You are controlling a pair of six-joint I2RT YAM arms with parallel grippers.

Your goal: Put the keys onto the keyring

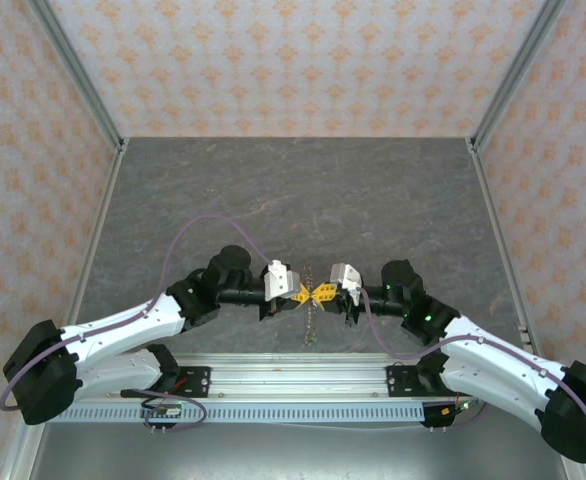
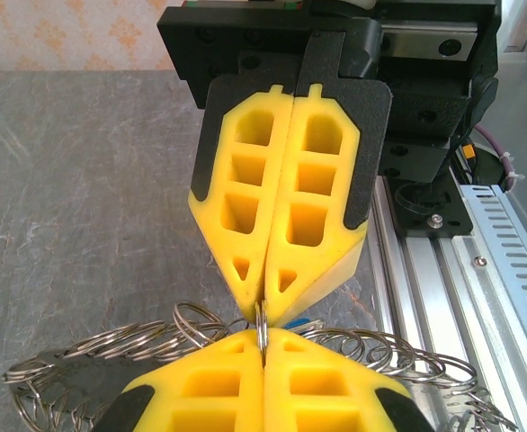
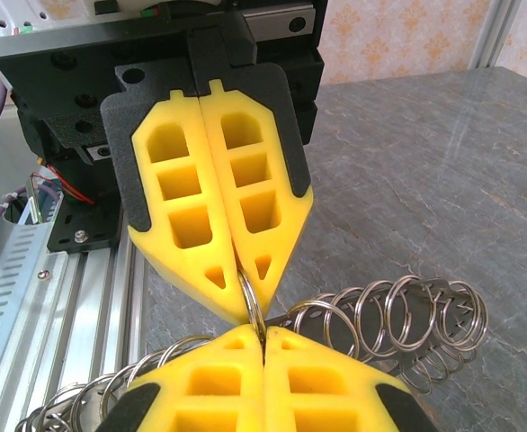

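Small ring point(image 2: 262, 329) is mostly buried between clamped yellow fingertips point(image 2: 310, 265), left gripper point(image 2: 263, 349) is cropped by the bottom edge, ring chain point(image 3: 371, 317) runs off-frame lower left, blue sliver point(image 2: 305, 322) is too hidden to identify, and from the top camera the chain is a thin blur.

The fingers point(image 2: 209, 396) of your left gripper point(image 2: 263, 340) and right gripper point(image 2: 265, 301) are yellow moulded plastic, matt and faintly grainy, with hollow cells. Each is backed by a flat black matt plate point(image 2: 371, 135). The chain of thin silvery wire rings point(image 3: 398, 315) is bright polished metal that catches the light. Your grey tabletop point(image 1: 303, 190) looks like smooth matt stone with pale veining. The near-edge rail point(image 1: 303, 375) is brushed aluminium, and the arm shells point(image 1: 123, 330) are glossy white plastic.
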